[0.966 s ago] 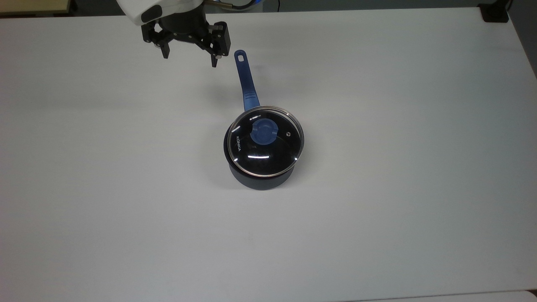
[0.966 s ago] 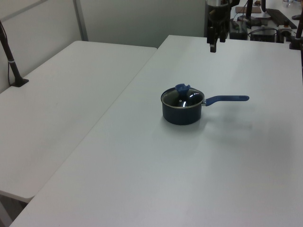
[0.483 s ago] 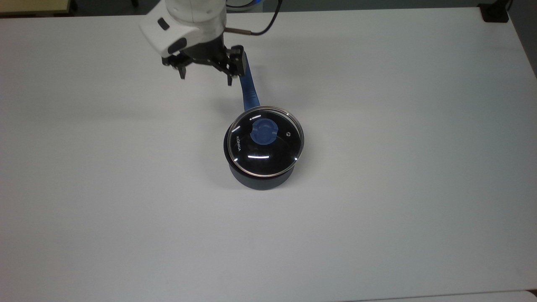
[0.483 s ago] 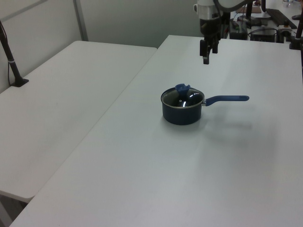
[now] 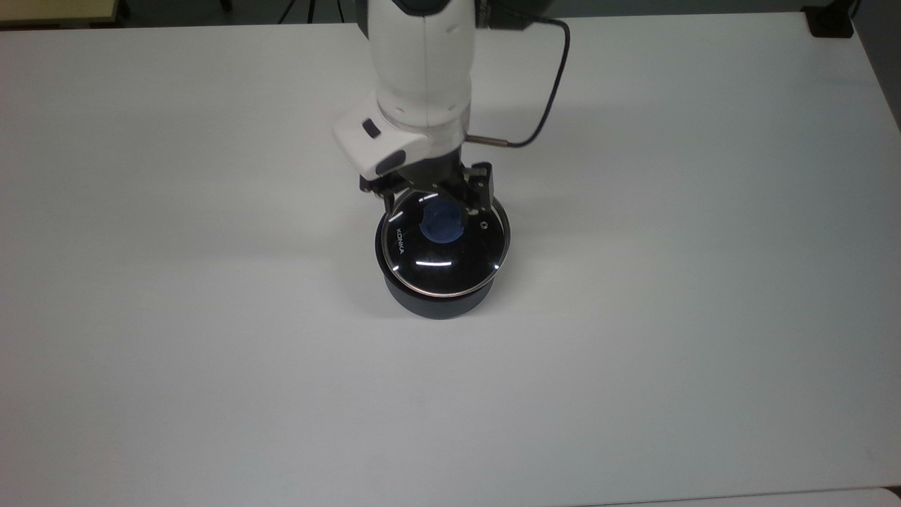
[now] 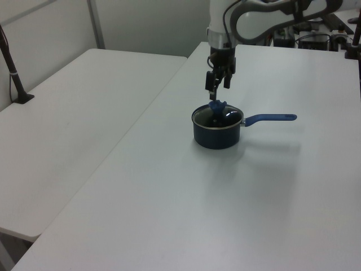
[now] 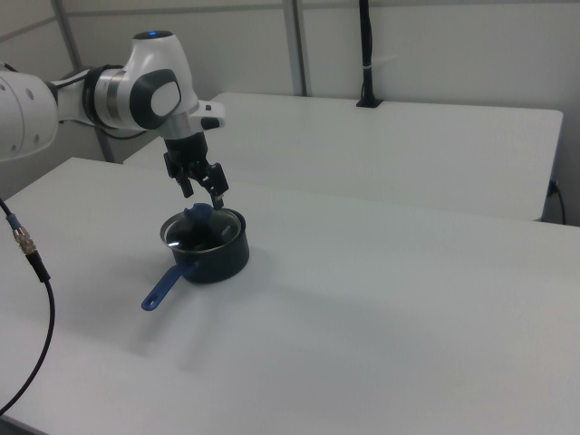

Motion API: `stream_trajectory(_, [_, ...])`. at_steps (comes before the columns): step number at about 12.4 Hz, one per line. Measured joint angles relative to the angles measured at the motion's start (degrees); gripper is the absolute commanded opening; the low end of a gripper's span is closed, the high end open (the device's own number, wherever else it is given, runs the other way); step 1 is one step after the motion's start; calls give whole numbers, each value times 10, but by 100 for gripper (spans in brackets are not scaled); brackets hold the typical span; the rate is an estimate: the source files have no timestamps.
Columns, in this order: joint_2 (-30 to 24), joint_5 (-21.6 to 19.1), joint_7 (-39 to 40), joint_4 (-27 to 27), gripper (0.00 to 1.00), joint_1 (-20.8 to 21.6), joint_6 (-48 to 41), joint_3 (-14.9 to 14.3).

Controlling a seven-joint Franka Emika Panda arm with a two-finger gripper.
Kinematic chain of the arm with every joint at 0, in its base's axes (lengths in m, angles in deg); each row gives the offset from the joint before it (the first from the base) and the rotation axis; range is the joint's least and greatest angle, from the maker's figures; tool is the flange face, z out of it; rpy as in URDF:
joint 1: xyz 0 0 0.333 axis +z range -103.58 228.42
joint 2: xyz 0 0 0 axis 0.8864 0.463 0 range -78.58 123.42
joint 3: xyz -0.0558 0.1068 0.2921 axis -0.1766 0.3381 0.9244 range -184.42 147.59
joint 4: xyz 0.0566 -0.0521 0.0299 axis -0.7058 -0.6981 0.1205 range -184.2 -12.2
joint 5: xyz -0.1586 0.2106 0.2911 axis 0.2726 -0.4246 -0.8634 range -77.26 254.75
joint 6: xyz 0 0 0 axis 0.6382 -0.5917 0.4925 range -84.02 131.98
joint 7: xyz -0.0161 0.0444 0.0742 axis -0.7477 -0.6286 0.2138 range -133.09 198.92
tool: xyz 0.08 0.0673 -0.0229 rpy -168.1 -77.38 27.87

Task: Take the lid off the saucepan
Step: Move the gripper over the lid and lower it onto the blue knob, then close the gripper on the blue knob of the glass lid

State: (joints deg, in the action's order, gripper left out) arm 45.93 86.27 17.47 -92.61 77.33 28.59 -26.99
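White tabletop (image 5: 176,317), bare across the top view's left. At centre of the top view, dark navy saucepan (image 5: 433,301) upright on the tabletop, glass lid (image 5: 445,246) seated flat on its rim, white KONKA lettering toward the top view's left, small vent hole toward the top view's right, blue knob (image 5: 442,223) in the middle. Above the far edge of the lid, black gripper (image 5: 431,202) on the white arm (image 5: 421,77), fingers spread apart, nothing held, one finger on either side of the knob as the top view shows it. Black cable (image 5: 549,98) looping off the arm toward the top view's right. In the left view: second white table (image 6: 73,130) at left, then gripper (image 6: 218,86) hanging just above the knob (image 6: 216,105), clear of it, saucepan (image 6: 217,134) below, long blue handle (image 6: 269,118) pointing to the left view's right. In the right view: arm (image 7: 136,91) entering from the left, gripper (image 7: 201,188) spread open just above the knob (image 7: 199,215), lid (image 7: 201,231) on the saucepan (image 7: 213,256), handle (image 7: 163,288) slanting toward the right view's lower left.
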Motion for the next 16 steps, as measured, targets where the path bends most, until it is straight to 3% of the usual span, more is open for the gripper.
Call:
stream_trajectory(1, [6, 0, -2, 2, 96, 2, 7, 0])
stream_trajectory(3, [12, 0, -2, 3, 75, 3, 7, 0])
stream_trajectory(5, [13, 0, -2, 3, 64, 3, 7, 0])
stream_trajectory(8, [14, 0, 8, 3, 64, 4, 7, 0])
stream_trajectory(9, [14, 0, 11, 3, 69, 5, 7, 0])
stream_trajectory(10, [14, 0, 14, 3, 86, 7, 7, 0])
stream_trajectory(12, [15, 0, 24, 2, 88, 12, 7, 1])
stream_trajectory(14, [21, 0, 29, 0, 86, 15, 7, 1])
stream_trajectory(16, [31, 0, 37, 0, 66, 17, 7, 1])
